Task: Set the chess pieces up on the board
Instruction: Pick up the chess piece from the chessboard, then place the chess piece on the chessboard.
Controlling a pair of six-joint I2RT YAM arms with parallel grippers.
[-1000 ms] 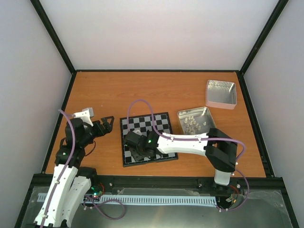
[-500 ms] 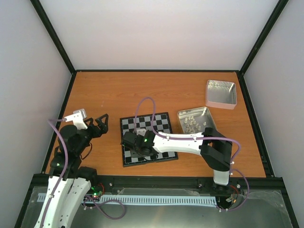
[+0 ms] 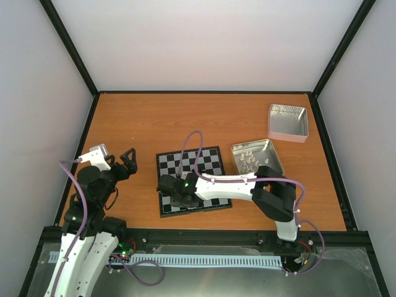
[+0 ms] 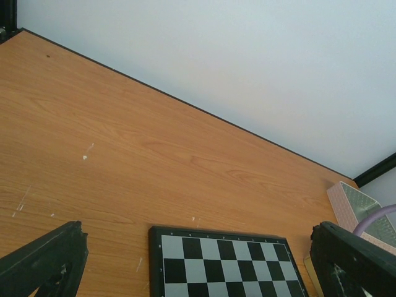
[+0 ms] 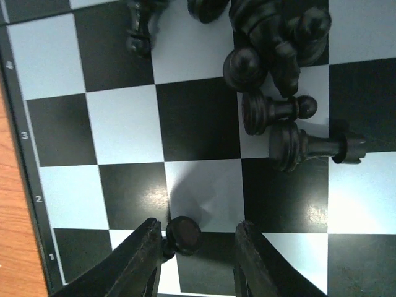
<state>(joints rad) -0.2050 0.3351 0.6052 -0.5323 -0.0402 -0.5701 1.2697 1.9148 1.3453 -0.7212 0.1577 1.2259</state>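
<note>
Drawn back leftward from the board, the left gripper hangs over the table with its jaws spread wide. Shifted toward the board's near-left corner, the right gripper has narrowed around one black pawn, a gap remaining on one side. The other chess pieces lie heaped a few squares away.

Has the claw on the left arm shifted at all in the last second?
Yes. The left gripper has pulled back leftward, widening the gap to the board's left edge.
</note>
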